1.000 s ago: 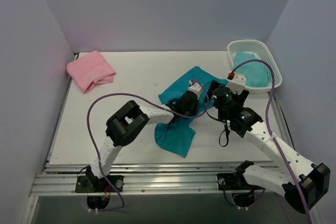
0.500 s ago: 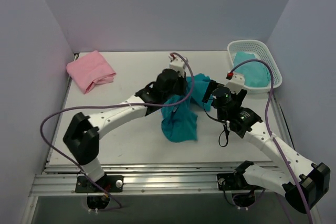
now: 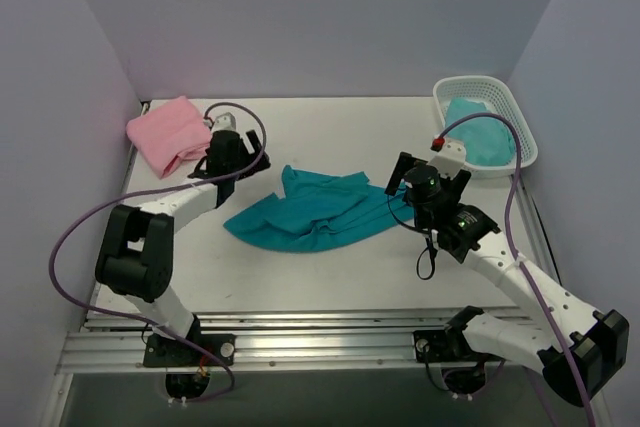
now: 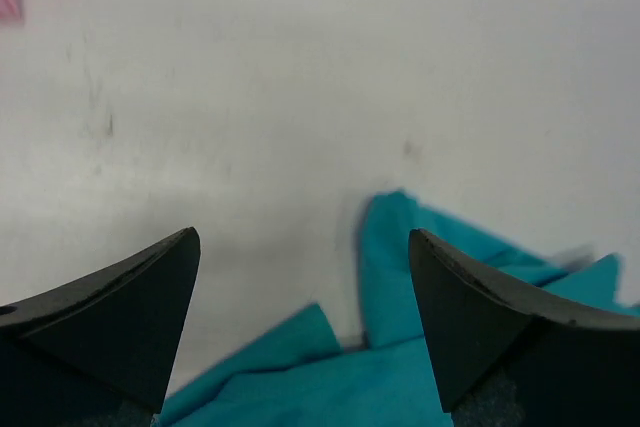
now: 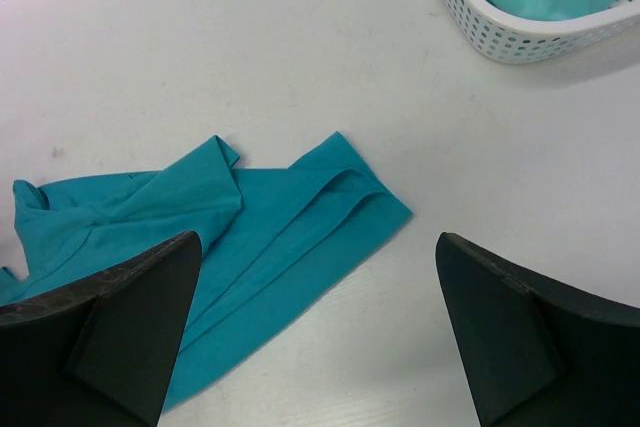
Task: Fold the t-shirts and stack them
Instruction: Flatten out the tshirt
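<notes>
White worktop (image 3: 300, 282). Rumpled teal cloth t-shirt (image 3: 310, 215) lies mid-worktop; folded pink cloth t-shirt (image 3: 172, 133) at far-left corner. Left end effector (image 4: 302, 237), right end effector (image 5: 317, 239): both spread apart, empty. Risk: pinching bunched layers, fold goes crooked.

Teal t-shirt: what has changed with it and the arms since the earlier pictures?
The left tool pulled the teal t-shirt leftward, spreading it out, then let go and now stands open. The right tool, pink t-shirt and basket stayed put.
</notes>
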Motion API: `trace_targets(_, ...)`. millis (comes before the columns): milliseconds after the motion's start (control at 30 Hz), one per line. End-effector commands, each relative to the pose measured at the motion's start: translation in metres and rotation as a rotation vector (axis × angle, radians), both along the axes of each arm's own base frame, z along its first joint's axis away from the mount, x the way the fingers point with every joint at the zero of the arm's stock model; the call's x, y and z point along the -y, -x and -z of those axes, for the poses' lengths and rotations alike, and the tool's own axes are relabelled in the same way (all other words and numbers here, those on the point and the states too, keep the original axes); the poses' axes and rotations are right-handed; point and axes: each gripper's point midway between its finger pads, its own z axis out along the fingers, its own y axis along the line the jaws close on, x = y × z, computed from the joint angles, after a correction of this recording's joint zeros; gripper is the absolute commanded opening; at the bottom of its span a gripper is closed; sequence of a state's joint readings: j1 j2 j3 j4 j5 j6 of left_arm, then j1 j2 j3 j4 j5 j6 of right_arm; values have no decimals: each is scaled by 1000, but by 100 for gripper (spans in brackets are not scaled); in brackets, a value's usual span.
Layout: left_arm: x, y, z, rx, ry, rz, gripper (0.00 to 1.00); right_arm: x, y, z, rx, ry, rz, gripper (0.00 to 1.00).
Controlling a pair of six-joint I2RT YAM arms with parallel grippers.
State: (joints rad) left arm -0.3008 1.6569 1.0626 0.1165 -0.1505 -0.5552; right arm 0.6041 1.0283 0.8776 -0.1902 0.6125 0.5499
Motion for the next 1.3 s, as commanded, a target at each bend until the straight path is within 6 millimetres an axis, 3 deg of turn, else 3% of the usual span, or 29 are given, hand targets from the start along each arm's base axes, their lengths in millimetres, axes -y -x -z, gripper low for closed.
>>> trace_targets(0, 43, 17, -25, 87, 123, 130, 94, -1, 0, -2, 8, -4, 4, 100)
trace_targets(133, 62, 30, -52, 129, 115, 194, 94, -2, -1, -1, 5, -2, 4, 100)
trace_targets(200, 87, 38, -73, 170, 116, 286, 94, -4, -2, -1, 6, -6, -2, 100)
trace_targets(267, 111, 44, -76, 177, 84, 352, 94, -5, -3, -2, 8, -8, -3, 100)
trace_targets(300, 139, 50, -94, 223, 52, 431, 94, -7, -4, -1, 2, -6, -8, 100)
trace_targets(400, 183, 44, -90, 208, -13, 515, 94, -9, -6, -1, -8, -4, -12, 100)
trace_targets(467, 195, 35, -79, 187, -22, 535, 94, -10, -5, -1, -15, -11, -13, 100)
trace_targets(500, 200, 27, -58, 150, -33, 535, 94, -9, -4, -3, -11, -16, -12, 100)
trace_targets(533, 204, 18, -59, 162, -36, 534, 94, -9, -2, -2, -13, -16, -14, 100)
trace_targets(567, 206, 12, -37, 125, -50, 533, 94, -9, -1, -3, -11, -19, -15, 100)
trace_targets(633, 206, -3, -30, 120, -53, 518, 94, -5, 4, -4, -9, -15, -10, 100)
trace_targets(700, 204, -10, -6, 77, -54, 503, 94, 0, 6, -7, -2, -10, 1, 100)
trace_targets(800, 188, -19, 10, 38, -53, 441, 94, 4, 9, -10, 4, -7, 9, 100)
trace_targets(867, 165, -23, 18, 25, -73, 360, 94, 5, 10, -11, 5, -7, 9, 100)
trace_targets(967, 140, -25, 9, 67, -84, 267, 94, 6, 11, -9, 4, -7, 9, 100)
trace_targets(1000, 125, -23, 18, 54, -118, 218, 94, 5, 11, -9, 2, -6, 9, 100)
trace_targets(1100, 104, -22, 15, 62, -148, 149, 94, 5, 10, -5, -5, -2, 10, 100)
trace_targets(1267, 88, -16, 22, 35, -179, 96, 94, 4, 9, -3, -6, 0, 13, 100)
